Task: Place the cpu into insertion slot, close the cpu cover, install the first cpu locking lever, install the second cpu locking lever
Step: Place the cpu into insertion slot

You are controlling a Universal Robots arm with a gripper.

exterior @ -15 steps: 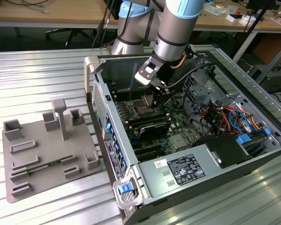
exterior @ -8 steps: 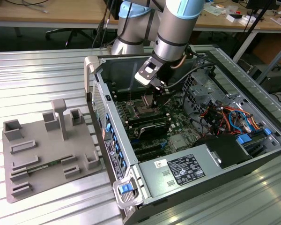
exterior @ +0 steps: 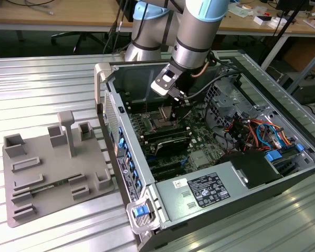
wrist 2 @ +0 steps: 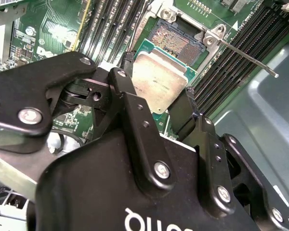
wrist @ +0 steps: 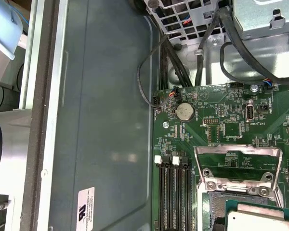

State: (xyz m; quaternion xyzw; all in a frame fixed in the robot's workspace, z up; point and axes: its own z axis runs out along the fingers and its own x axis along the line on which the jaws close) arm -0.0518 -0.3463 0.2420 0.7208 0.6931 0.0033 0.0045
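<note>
Ribbed metal table in a workshop. In the exterior view, reading from that view's left, I see a grey fixture tray with upright blocks, then the open computer case lying on its side. The arm reaches down into the case above the insertion slot.

The second wrist view adds what the exterior view hides. The jaws are closed on the cpu, with black fingers pressing its opposite edges. The chip hangs just beside and partly over the bare pin field of the slot, not seated. Its silver top faces the camera. It is square, so it has no long axis, and its edges run roughly in line with the slot's rim. A thin locking lever stands released, pointing away from the slot's corner.

The first wrist view adds the cpu cover, swung up clear of the slot, with the cpu in front of it. A coin cell sits on the green board beyond the cover.
</note>
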